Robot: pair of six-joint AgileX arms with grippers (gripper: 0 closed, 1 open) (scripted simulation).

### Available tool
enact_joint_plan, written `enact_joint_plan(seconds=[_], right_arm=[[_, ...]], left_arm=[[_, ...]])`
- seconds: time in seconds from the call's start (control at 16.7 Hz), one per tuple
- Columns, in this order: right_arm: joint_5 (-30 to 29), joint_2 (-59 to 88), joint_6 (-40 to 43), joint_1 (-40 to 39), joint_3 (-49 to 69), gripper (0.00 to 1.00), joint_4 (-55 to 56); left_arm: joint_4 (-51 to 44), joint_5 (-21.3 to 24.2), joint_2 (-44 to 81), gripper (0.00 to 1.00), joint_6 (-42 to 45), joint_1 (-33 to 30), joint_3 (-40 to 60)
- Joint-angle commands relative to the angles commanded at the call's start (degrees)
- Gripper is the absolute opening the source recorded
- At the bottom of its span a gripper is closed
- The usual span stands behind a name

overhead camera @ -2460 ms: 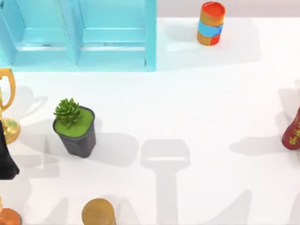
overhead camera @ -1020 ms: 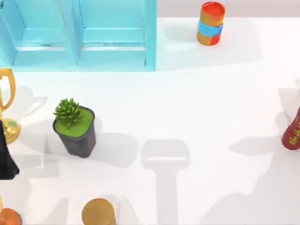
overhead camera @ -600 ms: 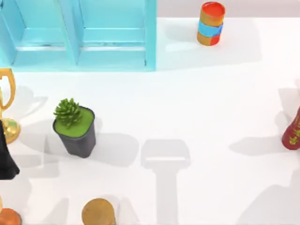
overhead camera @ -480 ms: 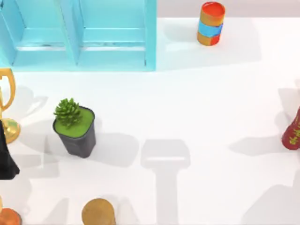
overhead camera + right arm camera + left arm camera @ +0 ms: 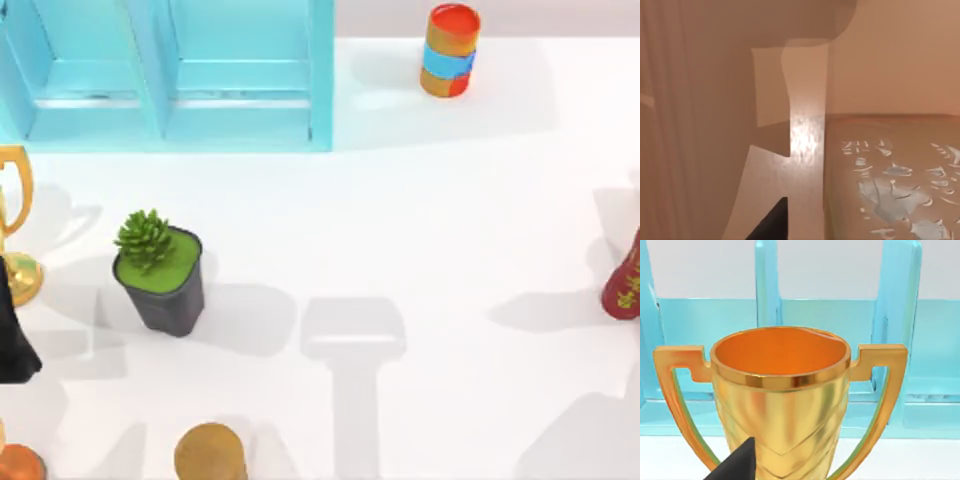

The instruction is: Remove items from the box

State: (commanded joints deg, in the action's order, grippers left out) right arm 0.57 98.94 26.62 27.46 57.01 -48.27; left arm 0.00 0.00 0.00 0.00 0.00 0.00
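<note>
Your left end effector faced the gold trophy closely, box beyond; finger opening indeterminable.

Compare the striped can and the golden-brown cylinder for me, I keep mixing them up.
The striped can wears red, orange and blue bands; the golden-brown cylinder is one plain colour. The can stands at the table's far side, right of the blue shelf; the cylinder stands at the near edge, left of middle. Both are upright and round.
</note>
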Motion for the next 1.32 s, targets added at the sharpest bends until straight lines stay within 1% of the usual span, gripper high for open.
enact_joint_plan(seconds=[0.48, 0.54, 1.08, 1.2, 1.32], right_arm=[[0.0, 0.0, 0.0, 0.0, 0.0, 0.02, 0.0], [0.0, 0.0, 0.0, 0.0, 0.0, 0.0, 0.0], [-0.03, -0.12, -0.05, 0.06, 0.16, 0.0, -0.16], [-0.04, -0.27, 0.01, 0.18, 1.95, 0.0, -2.21], [-0.03, -0.96, 0.15, 0.27, 5.43, 0.0, -6.55]], left_arm=[[0.0, 0.0, 0.0, 1.0, 0.0, 0.0, 0.0], [0.0, 0.0, 0.0, 1.0, 0.0, 0.0, 0.0], [0.0, 0.0, 0.0, 1.0, 0.0, 0.0, 0.0], [0.0, 0.0, 0.0, 1.0, 0.0, 0.0, 0.0], [0.0, 0.0, 0.0, 1.0, 0.0, 0.0, 0.0]])
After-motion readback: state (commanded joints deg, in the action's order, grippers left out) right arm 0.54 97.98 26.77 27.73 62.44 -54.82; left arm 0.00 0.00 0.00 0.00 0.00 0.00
